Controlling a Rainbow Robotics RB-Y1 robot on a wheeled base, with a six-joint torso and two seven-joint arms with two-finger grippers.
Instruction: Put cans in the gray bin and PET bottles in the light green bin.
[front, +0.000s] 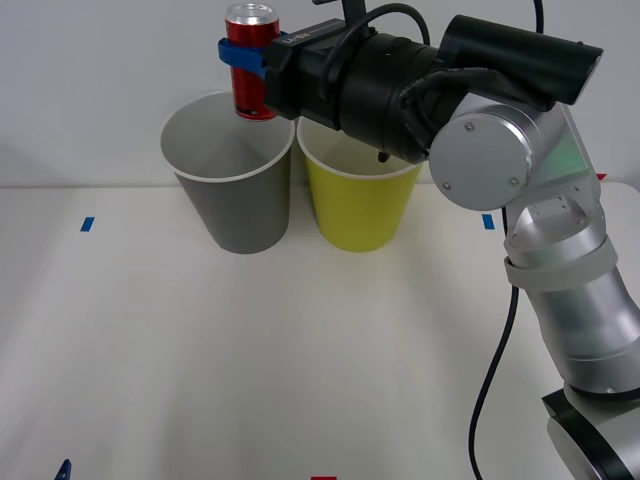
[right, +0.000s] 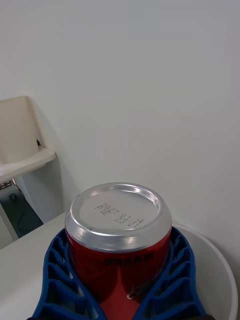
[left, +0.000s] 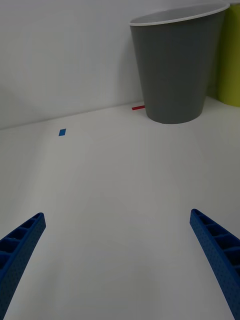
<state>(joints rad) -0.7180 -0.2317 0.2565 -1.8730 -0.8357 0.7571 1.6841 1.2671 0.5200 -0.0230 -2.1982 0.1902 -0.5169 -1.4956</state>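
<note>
Right pincer is clenched on the red can, fingers wrapped round its mid-body, the can upright in the front view. It hangs above the open mouth of the gray bin, toward the side nearest the light green bin; the 2 bins stand just beside each other on the white surface.

Right wrist view: silver end of the can faces the camera, ribbed blue fingers cupping both sides, a pale bin rim beyond.

Handling, my judgement: likely a light, thin-walled can. Smooth, so slippery; the wall would dent under hard squeeze. Mid-body hold across the round looks sound.

Left pincer is released, fingers wide apart, low over bare surface, the gray bin well ahead of it.
</note>
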